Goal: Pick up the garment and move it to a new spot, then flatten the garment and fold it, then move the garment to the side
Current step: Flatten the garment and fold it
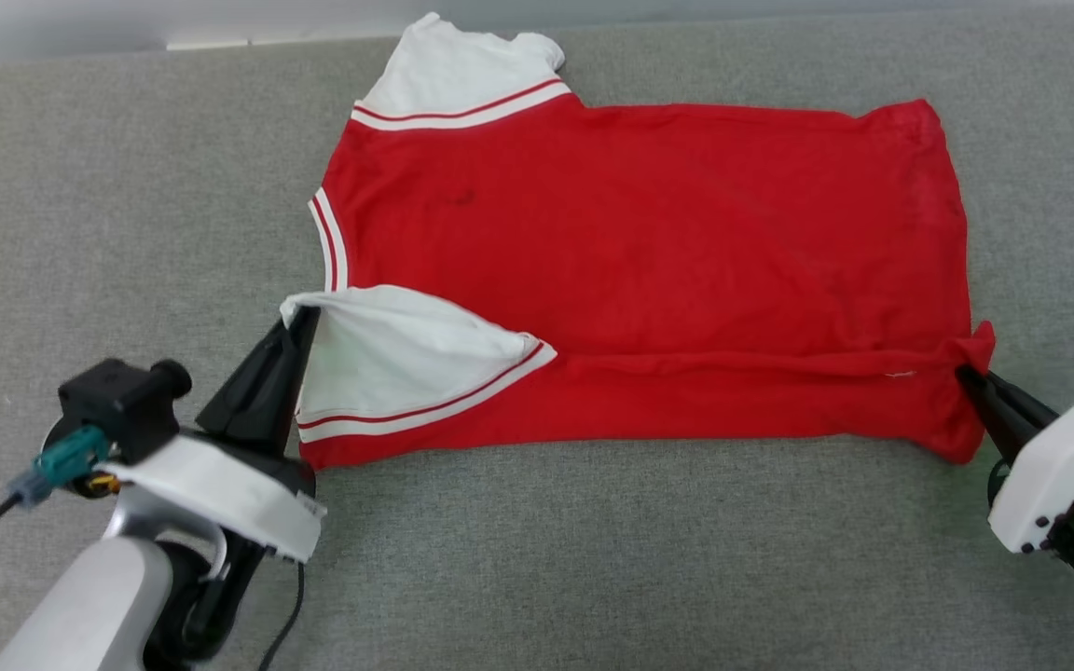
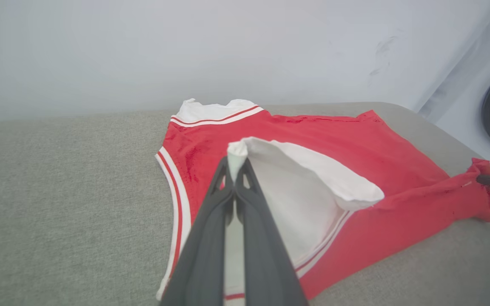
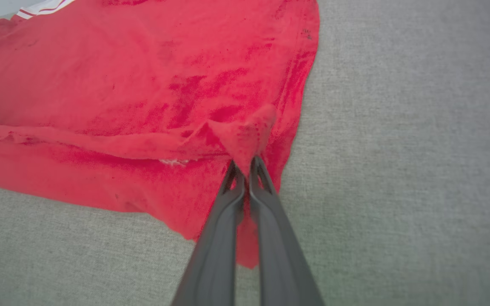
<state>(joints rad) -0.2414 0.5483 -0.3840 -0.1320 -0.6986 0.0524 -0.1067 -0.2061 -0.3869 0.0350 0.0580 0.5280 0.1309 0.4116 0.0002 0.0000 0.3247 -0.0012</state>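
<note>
**Near edge pinched at both ends, fold underway**

The garment (image 1: 649, 270) lies spread across the grey fabric surface (image 1: 127, 233), back side up, neck twd the robot's left, hem twd its right. The left gripper (image 1: 299, 321) is clamped tight on the tip of the near white sleeve (image 1: 388, 359), lifting it into a small tent. The right gripper (image 1: 966, 373) is pinched shut on the near hem corner (image 1: 980, 345), w/ a long ridge of red cloth running between the two holds. The far sleeve (image 1: 462, 70) lies flat at the back edge.

Risks, as I see it: both holds are thin. The left has only a sliver of sleeve tip, so a quick pull could slip it out and drop that end. If the arms carry over at diff speeds or heights, the fold line prob goes diagonal. Pulling apart too hard could drag the whole shirt across the fabric instead of folding it. Too little tension and the middle sags and bunches under the fold.
</note>
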